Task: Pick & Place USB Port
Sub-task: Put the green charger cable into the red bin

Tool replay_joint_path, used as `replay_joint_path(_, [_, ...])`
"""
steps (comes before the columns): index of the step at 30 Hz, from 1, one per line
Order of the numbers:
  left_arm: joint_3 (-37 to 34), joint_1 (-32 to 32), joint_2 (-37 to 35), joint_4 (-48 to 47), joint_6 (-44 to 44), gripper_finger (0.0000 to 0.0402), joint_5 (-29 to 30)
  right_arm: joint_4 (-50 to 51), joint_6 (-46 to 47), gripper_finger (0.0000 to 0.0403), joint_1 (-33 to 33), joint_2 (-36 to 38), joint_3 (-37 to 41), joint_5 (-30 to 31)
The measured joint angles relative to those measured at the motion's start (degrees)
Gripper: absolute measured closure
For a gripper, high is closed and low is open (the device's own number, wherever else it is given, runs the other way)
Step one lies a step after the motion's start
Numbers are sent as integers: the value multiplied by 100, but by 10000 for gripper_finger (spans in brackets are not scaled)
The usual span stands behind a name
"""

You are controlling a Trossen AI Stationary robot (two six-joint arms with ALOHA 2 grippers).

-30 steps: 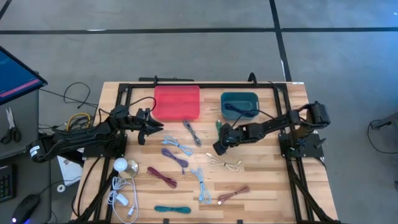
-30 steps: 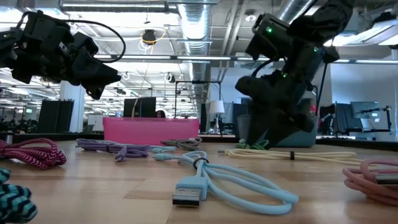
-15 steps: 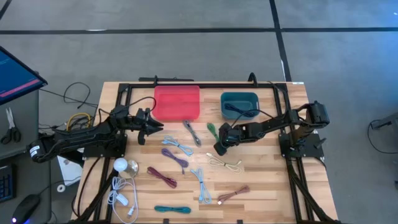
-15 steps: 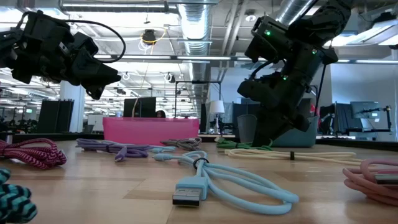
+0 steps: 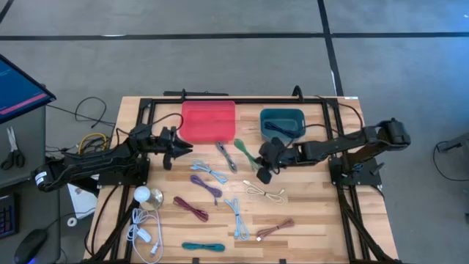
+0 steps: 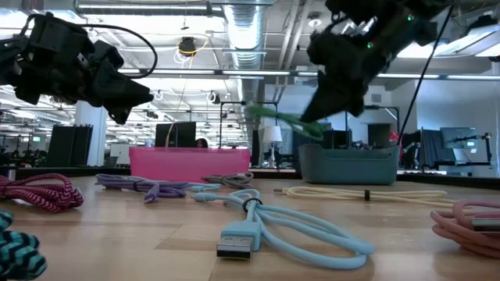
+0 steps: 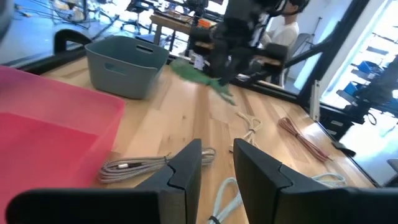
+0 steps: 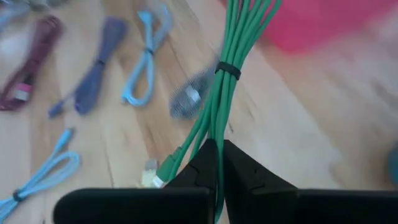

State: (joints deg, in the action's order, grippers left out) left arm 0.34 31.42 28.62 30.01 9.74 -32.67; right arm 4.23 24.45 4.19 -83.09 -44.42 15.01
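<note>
A bundled green USB cable [image 5: 245,152], tied with a black band [image 8: 228,70], hangs in the air between the red tray [image 5: 209,119] and the teal bin [image 5: 282,123]. My right gripper [image 8: 217,152] is shut on it. The low view shows the green USB cable [image 6: 280,119] well above the wooden table. My left gripper [image 5: 181,152] hovers by the red tray's left near corner, open and with nothing between its fingers [image 7: 186,168]. My right gripper pinches one end of the green bundle [image 8: 211,134] between its two fingers, several strands together. The bundle runs along the fingers and sticks out past their tips. It is lifted clear of the table, slanting up toward the red tray [image 6: 187,162].
Loose cables lie on the table: grey [image 5: 226,155], purple [image 5: 206,185], light blue [image 5: 237,217], cream [image 5: 265,193], maroon [image 5: 190,208], pink [image 5: 275,229], teal [image 5: 203,248]. A black cable [image 5: 278,130] lies in the teal bin. White items [image 5: 143,220] sit at the near left.
My right gripper has shut on the green cable where it lay on the table and has risen with it. The cable is now lifted clear, and its free end points toward the red tray.
</note>
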Motion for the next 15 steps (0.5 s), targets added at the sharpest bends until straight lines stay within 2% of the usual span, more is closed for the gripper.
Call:
replay_joint_path(5, [0, 0, 5, 57, 1, 306, 535, -889, -912, 402, -102, -197, -4, -299])
replay_joint_path(10, [0, -6, 24, 151, 260, 281, 562, -1844, -1198, 402, -321, -738, -5, -914])
replay_joint_path(15, [0, -162, 26, 228, 299, 247, 562, -2275, -1349, 403, -488, -1224, -210, -1112])
